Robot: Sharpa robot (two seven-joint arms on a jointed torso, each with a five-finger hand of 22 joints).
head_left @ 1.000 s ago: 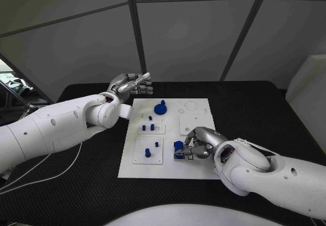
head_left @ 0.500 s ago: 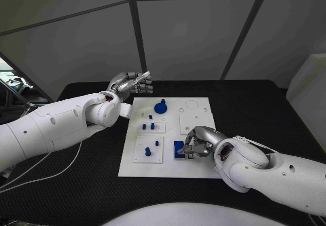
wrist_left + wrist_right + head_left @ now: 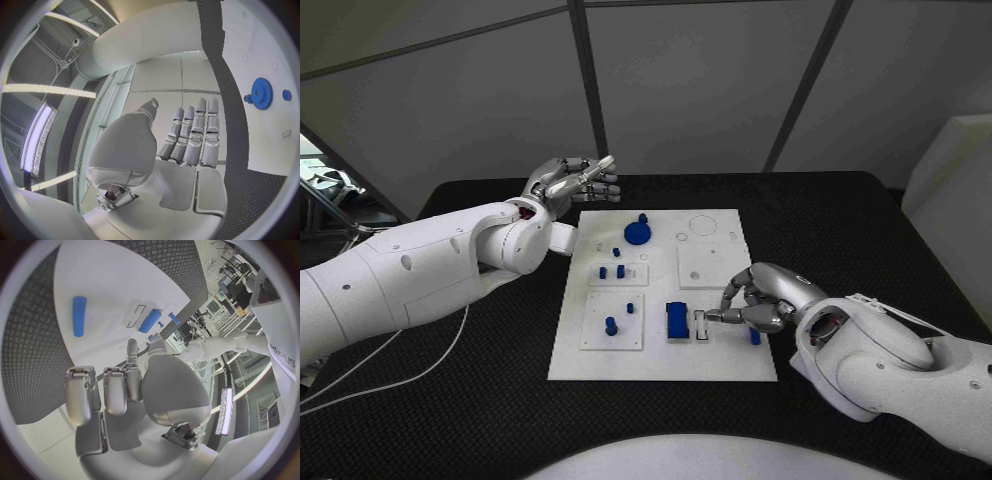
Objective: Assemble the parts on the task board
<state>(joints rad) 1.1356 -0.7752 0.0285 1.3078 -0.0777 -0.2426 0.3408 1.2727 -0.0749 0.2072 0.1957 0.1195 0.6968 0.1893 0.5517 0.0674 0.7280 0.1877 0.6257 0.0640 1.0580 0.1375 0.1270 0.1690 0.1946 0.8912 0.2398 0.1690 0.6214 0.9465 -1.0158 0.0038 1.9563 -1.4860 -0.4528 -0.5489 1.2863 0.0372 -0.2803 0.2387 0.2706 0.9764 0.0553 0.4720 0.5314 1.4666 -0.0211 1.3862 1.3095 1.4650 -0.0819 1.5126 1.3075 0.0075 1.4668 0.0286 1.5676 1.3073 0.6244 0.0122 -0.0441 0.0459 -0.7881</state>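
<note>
The white task board (image 3: 661, 362) lies mid-table. A blue block (image 3: 676, 320) stands on it near the front, also seen as the blue block (image 3: 150, 320) in the right wrist view. My right hand (image 3: 762, 305) hovers over the board's right edge just beside the block, fingers loosely bent, holding nothing. A short blue peg (image 3: 753, 337) lies on the board under that hand; the right wrist view shows the peg (image 3: 79, 315) lying flat. A blue gear (image 3: 638, 232) sits at the far end. My left hand (image 3: 570, 178) is raised off the board's far left corner, fingers straight, empty.
Small blue pegs (image 3: 610, 270) stand in a raised white plate at the board's left, and another peg (image 3: 610, 325) stands in the plate nearer the front. The left wrist view shows the gear (image 3: 260, 92) on the board (image 3: 269, 145). Black table (image 3: 862, 230) surrounds the board.
My right hand has let go of the blue block and drawn away to the right; the block stays standing on the board. The blue peg now shows beneath the hand. The left hand barely moved.
</note>
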